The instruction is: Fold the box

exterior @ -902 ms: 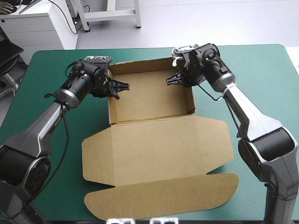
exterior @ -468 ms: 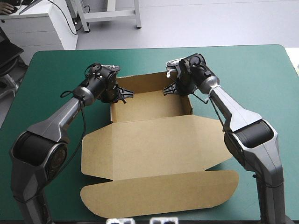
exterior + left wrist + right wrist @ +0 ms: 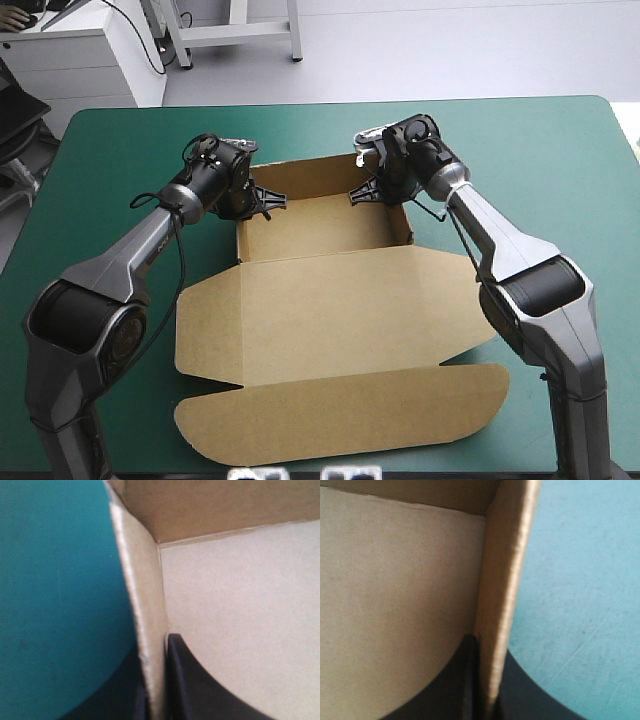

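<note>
The brown box [image 3: 330, 300] lies mid-table as an open tray at the far side, with its lid [image 3: 340, 410] flat toward the near edge. My left gripper [image 3: 264, 198] is at the tray's left wall near the far corner. In the left wrist view that wall [image 3: 145, 605] stands between the black fingers [image 3: 200, 690], so my left gripper [image 3: 155, 685] is shut on it. My right gripper [image 3: 367, 190] is at the tray's right wall near the far corner. The right wall [image 3: 505, 580] runs between its fingers [image 3: 450, 685], and my right gripper [image 3: 487, 685] is shut on it.
The teal-green cover [image 3: 560, 160] shows bare on both sides of the box and beyond its far wall. The flat lid reaches close to the table's near edge. A white cabinet [image 3: 80, 60] stands past the far left corner.
Both grippers have come down together with the tray, and the tray looks slightly narrower. Since just before, almost nothing has moved.
</note>
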You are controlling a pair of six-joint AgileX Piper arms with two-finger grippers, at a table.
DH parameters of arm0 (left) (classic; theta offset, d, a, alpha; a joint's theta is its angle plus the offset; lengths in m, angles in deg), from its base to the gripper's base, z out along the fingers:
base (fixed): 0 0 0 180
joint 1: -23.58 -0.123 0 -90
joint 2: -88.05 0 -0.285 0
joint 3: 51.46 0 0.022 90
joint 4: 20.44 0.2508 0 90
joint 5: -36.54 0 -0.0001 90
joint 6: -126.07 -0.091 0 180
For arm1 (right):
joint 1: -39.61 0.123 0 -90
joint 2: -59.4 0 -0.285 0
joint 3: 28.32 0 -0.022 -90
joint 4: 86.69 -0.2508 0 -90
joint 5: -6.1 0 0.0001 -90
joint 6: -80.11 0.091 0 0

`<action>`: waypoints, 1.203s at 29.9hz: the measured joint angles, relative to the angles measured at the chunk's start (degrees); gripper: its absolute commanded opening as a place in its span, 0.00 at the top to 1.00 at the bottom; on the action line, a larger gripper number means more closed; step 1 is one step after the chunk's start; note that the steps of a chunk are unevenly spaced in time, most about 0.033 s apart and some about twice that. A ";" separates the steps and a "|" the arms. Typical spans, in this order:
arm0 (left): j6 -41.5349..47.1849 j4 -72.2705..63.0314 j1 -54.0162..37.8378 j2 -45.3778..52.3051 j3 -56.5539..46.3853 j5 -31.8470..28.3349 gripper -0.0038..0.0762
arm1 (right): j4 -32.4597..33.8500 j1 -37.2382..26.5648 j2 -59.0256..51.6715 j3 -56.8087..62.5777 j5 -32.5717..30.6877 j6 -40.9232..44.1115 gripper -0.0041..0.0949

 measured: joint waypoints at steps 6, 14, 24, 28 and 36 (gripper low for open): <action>-0.58 0.11 0.00 0.00 0.02 0.04 0.80 | 0.39 0.05 0.58 0.00 -0.64 -5.15 0.64; -2.41 -0.12 0.07 -0.88 0.41 0.57 0.64 | -6.41 -2.29 1.76 -1.61 -2.12 -6.81 0.50; -2.59 -1.74 0.22 -0.88 5.22 2.96 0.54 | -7.37 -3.26 3.42 -10.13 -3.79 -8.14 0.50; -2.59 -1.68 0.22 -0.88 6.26 3.83 0.54 | -7.26 -3.32 3.42 -11.55 -3.78 -8.37 0.49; -2.04 -2.16 -0.71 -0.88 6.50 5.00 0.54 | -7.13 -3.32 3.42 -11.63 -3.78 -9.73 0.46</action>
